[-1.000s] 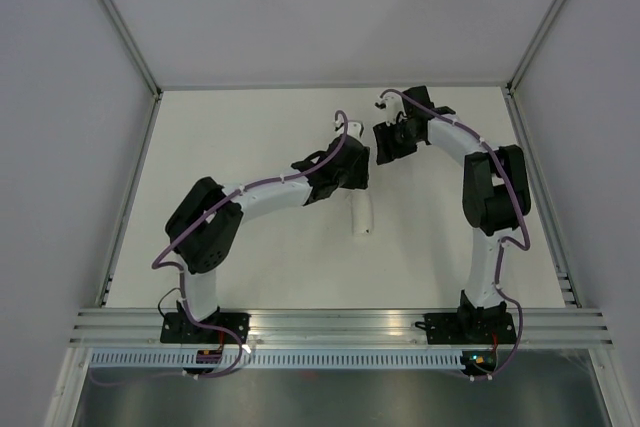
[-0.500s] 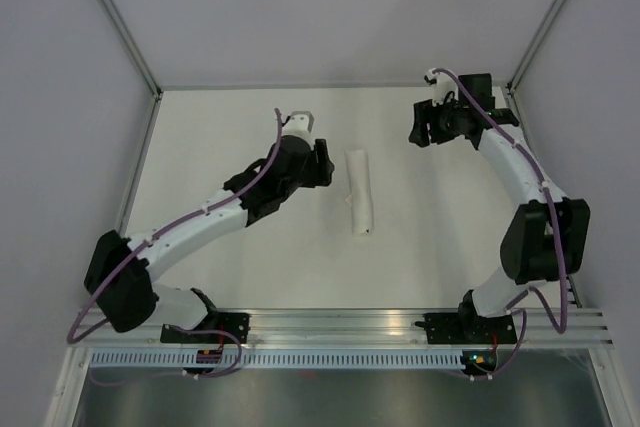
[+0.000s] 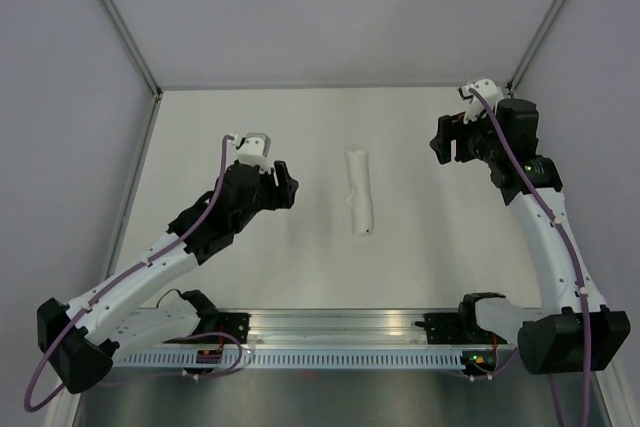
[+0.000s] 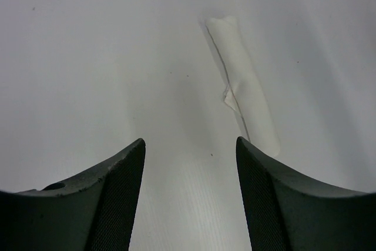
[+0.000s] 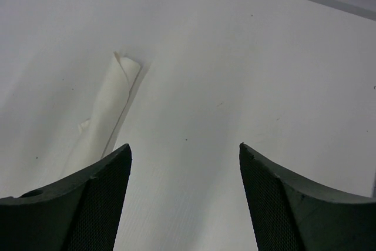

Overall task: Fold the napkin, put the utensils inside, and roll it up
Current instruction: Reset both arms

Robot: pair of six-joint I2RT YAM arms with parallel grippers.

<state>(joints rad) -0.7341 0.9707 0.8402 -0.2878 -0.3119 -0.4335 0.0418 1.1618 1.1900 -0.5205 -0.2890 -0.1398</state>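
napkin (image 3: 359, 192) lies rolled into a slim white tube near the middle of the counter (image 3: 250, 267). its long axis runs away from the arm bases, tilted a little, with the near end further right than the far end. nothing touches it.

a small loose corner of cloth sticks out about mid-length on the roll's left side. it shows in the top view and in both wrist views. from the right wrist, the far end of the roll (image 5: 111, 104) shows a folded, overlapped edge. a crease or seam line runs along the tube in the left wrist view (image 4: 247, 86).

utensils: none seen outside the roll. there is a tiny dark speck at the near end in the top view, too small to identify.

left fingers (image 3: 283, 187): spread wide apart with nothing between them, only bare counter in the gap. they sit left of the roll, well apart from it and pointed toward it. the left arm is bent, with its elbow out to the near left of its base and the gripper raised well above the counter.

right fingers (image 3: 442, 140): also spread wide and holding nothing. they sit right of the roll and toward the far right corner of the counter, well apart from the cloth. the right wrist view has the roll at its left edge, partly cut off by the left finger.
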